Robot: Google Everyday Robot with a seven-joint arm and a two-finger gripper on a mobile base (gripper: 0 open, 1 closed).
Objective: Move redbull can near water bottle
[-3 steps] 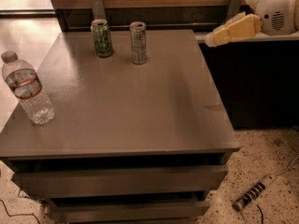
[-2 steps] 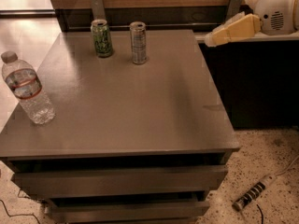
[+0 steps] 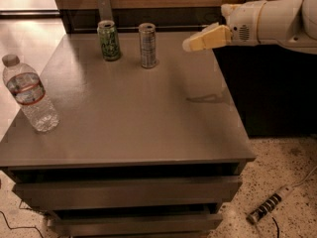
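Observation:
The redbull can point(image 3: 147, 45), slim and silver-grey with dark print, stands upright near the far edge of the grey table point(image 3: 133, 113). The water bottle point(image 3: 28, 94), clear with a white cap and red-and-white label, stands at the table's left edge, far from the can. My gripper point(image 3: 192, 43), with cream-coloured fingers on a white arm, hovers above the table's far right part, to the right of the redbull can and apart from it. It holds nothing.
A wider green can point(image 3: 109, 40) stands just left of the redbull can. The table has drawers point(image 3: 124, 192) below its front edge. A power strip point(image 3: 270, 207) lies on the speckled floor at the right. A dark cabinet point(image 3: 267, 93) stands right of the table.
My gripper and arm have moved left, from beyond the table's right edge to over its far right part, closer to the redbull can. The cans and bottle have not moved.

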